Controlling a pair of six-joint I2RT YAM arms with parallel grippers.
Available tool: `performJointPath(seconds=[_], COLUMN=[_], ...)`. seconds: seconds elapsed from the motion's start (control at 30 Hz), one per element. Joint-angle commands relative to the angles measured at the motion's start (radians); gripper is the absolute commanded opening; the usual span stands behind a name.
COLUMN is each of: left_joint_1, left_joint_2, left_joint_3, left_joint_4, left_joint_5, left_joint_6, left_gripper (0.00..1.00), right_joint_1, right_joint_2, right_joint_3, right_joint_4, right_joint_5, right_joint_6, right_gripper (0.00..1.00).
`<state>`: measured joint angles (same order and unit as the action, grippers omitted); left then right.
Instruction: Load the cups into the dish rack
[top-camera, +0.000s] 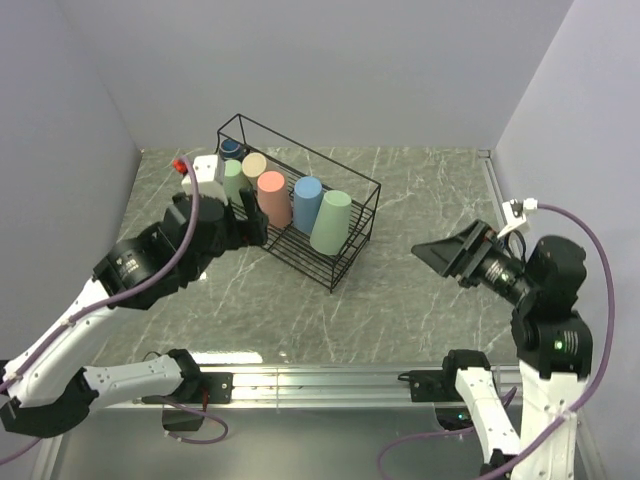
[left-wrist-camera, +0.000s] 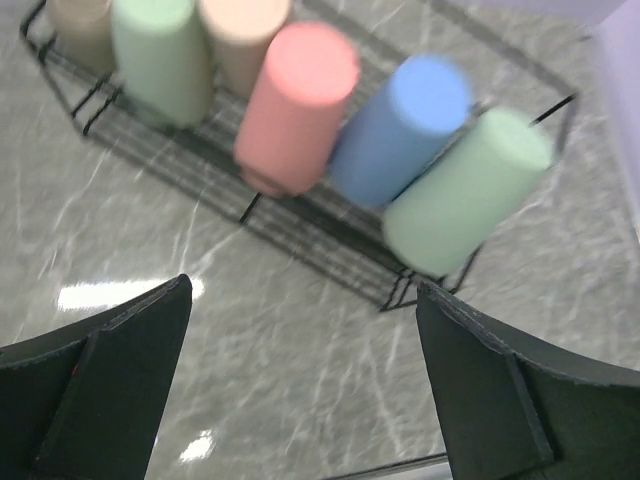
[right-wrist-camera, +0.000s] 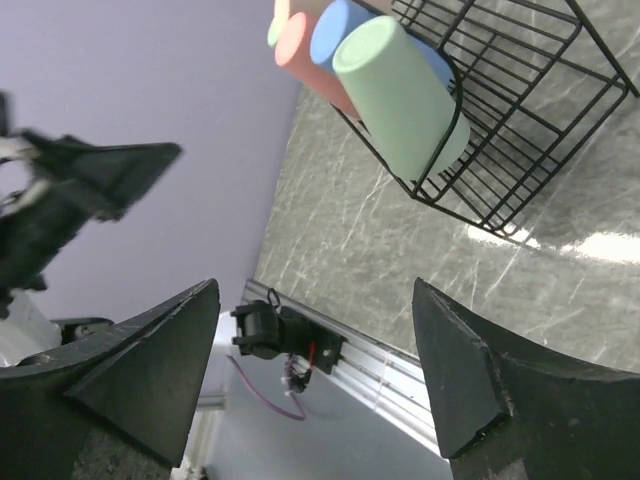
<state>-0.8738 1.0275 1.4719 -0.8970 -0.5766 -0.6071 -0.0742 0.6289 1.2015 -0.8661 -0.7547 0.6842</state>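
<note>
The black wire dish rack (top-camera: 356, 171) stands at the table's middle, running from back left to front right. Several cups lie tilted in it in a row: a dark navy mug (top-camera: 231, 148), beige (top-camera: 254, 165), pale green (top-camera: 232, 178), salmon-pink (top-camera: 272, 195), blue (top-camera: 306, 200) and pale green (top-camera: 331, 220). My left gripper (top-camera: 245, 217) hovers open and empty at the rack's left side, over bare table in front of the pink cup (left-wrist-camera: 300, 100) and blue cup (left-wrist-camera: 405, 125). My right gripper (top-camera: 432, 251) is open and empty, raised to the right of the rack and facing the end green cup (right-wrist-camera: 400, 95).
An aluminium rail (top-camera: 330, 380) runs along the near table edge, with a black mount and purple cable (right-wrist-camera: 285, 335) on it. Lavender walls close in the left, back and right. Marbled table lies between the rack (right-wrist-camera: 530, 140) and the rail.
</note>
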Motion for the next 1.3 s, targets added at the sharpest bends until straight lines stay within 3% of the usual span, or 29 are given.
performJointPath(seconds=[0.0,0.1,0.17,0.3,0.43,0.83,1.27], left_joint_1=[0.01,0.01,0.01,0.012,0.012,0.01,0.012], left_joint_2=[-0.09,-0.139,-0.159,-0.231,-0.296,-0.331,-0.394], left_joint_3=[-0.123,-0.203,-0.254,-0.36,-0.45,-0.473,-0.522], left_joint_4=[0.079,0.128,0.161,0.34,0.42,0.303,0.319], left_joint_5=[-0.055,-0.143,-0.195,-0.227,-0.328,-0.534,-0.542], left_joint_6=[-0.065,-0.118,-0.14,-0.074,-0.072,-0.086,-0.054], left_gripper=[0.99,1.0,1.0,0.99,0.99,0.99,0.99], right_joint_1=[0.008,0.007,0.008,0.008,0.007,0.007,0.007], right_joint_2=[-0.096,-0.196,-0.245,-0.274,-0.262,-0.316,-0.313], right_joint_3=[-0.06,-0.115,-0.125,-0.135,-0.117,-0.141,-0.146], right_joint_4=[0.062,0.137,0.138,0.133,0.098,0.099,0.137], right_joint_5=[-0.02,-0.014,0.027,0.06,0.078,0.13,0.134], right_joint_6=[0.014,0.066,0.08,0.084,0.055,0.054,0.046], right_gripper=[0.86,0.9,1.0,1.0,1.0,1.0,1.0])
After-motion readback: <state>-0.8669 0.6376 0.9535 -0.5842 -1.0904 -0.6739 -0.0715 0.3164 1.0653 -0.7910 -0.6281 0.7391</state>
